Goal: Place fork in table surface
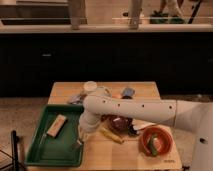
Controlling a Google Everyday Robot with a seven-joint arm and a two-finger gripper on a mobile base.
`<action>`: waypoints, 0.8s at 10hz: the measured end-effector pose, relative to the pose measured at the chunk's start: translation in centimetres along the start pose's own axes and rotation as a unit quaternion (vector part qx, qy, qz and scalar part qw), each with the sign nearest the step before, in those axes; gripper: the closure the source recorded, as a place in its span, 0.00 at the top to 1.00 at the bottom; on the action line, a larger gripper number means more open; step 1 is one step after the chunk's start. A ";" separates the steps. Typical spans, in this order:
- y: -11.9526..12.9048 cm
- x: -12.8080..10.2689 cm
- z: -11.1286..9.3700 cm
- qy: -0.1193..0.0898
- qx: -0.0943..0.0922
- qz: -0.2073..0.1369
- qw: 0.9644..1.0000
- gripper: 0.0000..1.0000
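Note:
My gripper [81, 136] hangs down from the white arm [125, 107] over the right edge of the dark green tray [37, 150]. A small pale silver piece, seemingly the fork [77, 145], shows just below the gripper, inside the tray by its right rim. I cannot tell whether the gripper holds it. The light tan wooden table surface [107, 155] lies right of the tray and under it.
A tan rectangular block [56, 125] lies in the tray. On the table are a yellow banana-like piece [111, 135], a dark reddish item [119, 123], a red bowl with something green inside [156, 141], a white cup [90, 86] and a blue object [127, 92].

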 end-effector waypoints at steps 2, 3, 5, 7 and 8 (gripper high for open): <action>1.5 0.7 0.1 -0.001 -0.006 0.015 1.000 0.02; 2.2 1.0 0.2 -0.002 -0.009 0.022 1.000 0.02; 3.2 1.3 0.7 -0.005 -0.015 0.033 0.999 0.02; 4.4 1.6 1.3 -0.010 -0.023 0.043 0.999 0.02; 5.0 1.8 1.8 -0.013 -0.028 0.048 0.998 0.02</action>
